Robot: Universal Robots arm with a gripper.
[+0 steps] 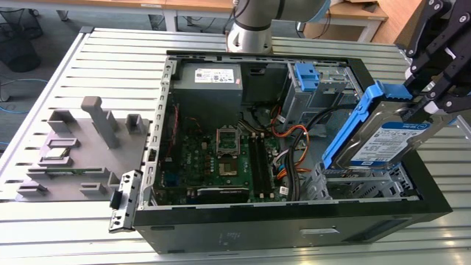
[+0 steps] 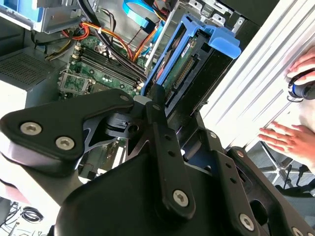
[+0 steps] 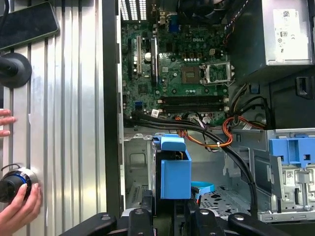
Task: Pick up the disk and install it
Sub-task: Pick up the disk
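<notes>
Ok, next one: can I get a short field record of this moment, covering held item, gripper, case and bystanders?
held: the disk, blue carrier on, tilted on edge
gripper: gripper shut on the disk's upper end
position: above the drive cage of the open case, not seated
other: a person's hand on a round object beside the case

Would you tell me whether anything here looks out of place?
The silver hard drive in its blue plastic carrier hangs tilted in the black gripper above the open computer case, not seated in a bay.
</notes>
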